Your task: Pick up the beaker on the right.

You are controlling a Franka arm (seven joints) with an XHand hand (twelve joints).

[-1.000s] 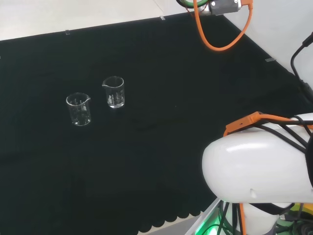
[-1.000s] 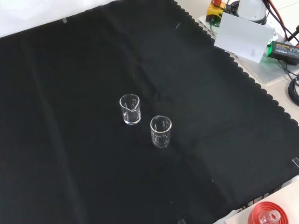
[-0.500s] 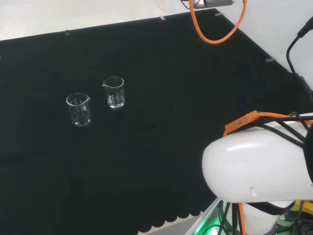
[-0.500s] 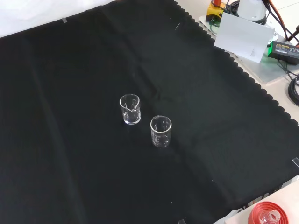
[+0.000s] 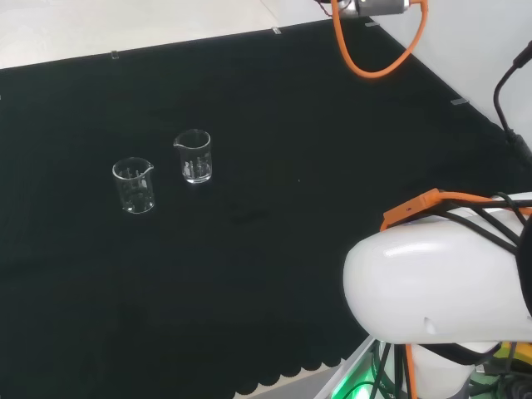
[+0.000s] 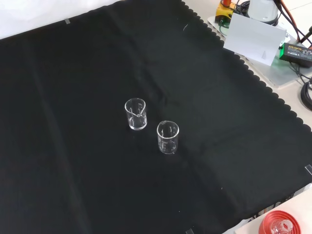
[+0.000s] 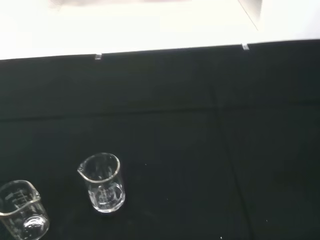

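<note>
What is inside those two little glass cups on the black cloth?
Both beakers look empty; the black cloth shows through their clear walls. Nothing covers them, though a trace of clear liquid would be hard to see.

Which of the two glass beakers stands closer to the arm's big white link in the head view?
The right beaker, with its spout turned left. The left beaker stands farther from the white link, and its spout turns right.
</note>
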